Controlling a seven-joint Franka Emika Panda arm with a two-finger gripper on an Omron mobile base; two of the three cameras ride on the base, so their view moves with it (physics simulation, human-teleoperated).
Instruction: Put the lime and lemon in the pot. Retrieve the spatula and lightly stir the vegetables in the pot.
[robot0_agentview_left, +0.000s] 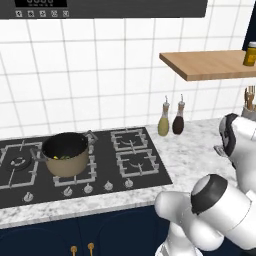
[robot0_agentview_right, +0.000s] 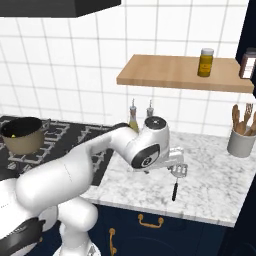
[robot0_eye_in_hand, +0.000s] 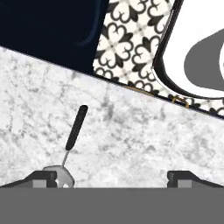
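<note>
Right base view: unreadable labels on shelf jars (robot0_agentview_right: 205, 62).

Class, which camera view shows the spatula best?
The hand view: the spatula lies on the marble counter, black handle fully visible. The right base view shows it smaller, below the gripper.

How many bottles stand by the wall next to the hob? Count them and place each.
2. A yellow-green bottle stands nearest the hob, and a dark bottle stands just right of it; the arm hides their bases in the right base view.
</note>
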